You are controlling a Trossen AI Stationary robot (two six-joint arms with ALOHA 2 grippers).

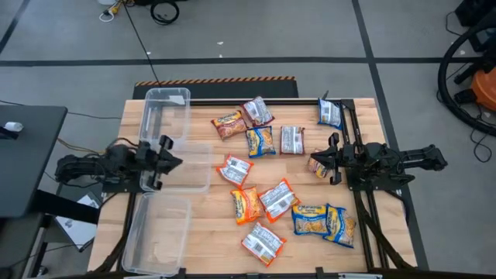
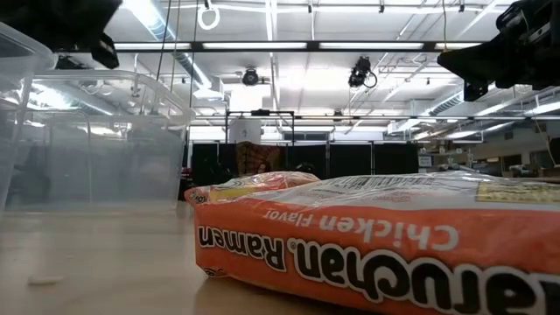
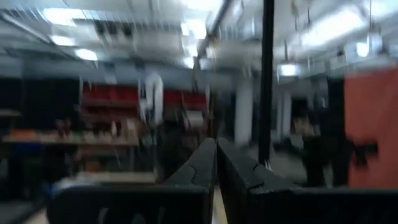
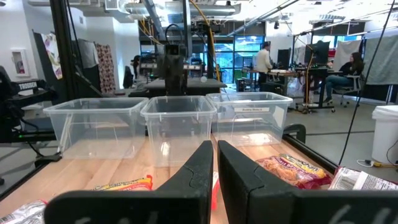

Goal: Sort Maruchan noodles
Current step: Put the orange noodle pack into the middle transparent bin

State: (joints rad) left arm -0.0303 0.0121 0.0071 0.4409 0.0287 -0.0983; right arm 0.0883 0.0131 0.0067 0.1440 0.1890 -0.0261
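Note:
About a dozen Maruchan noodle packets lie flat and scattered over the middle and right of the table: an orange one [image 1: 246, 205], a blue-and-yellow one [image 1: 261, 141], a maroon-silver one [image 1: 257, 111]. An orange packet [image 2: 376, 236] fills the foreground of the low view. My left gripper [image 1: 178, 161] [image 3: 216, 163] is shut and held above the table's left side, over the clear bins. My right gripper [image 1: 316, 160] [image 4: 215, 157] is shut and held above the right side. It points toward the bins, and a small packet [image 1: 318, 167] lies below its tips. Neither gripper touches anything.
Three clear plastic bins stand along the table's left side: a far one [image 1: 167, 112], a middle one [image 1: 194, 167], a near one [image 1: 159, 232]. Both arms' bases stand at the table's sides. People sit at desks in the room beyond [image 4: 348, 68].

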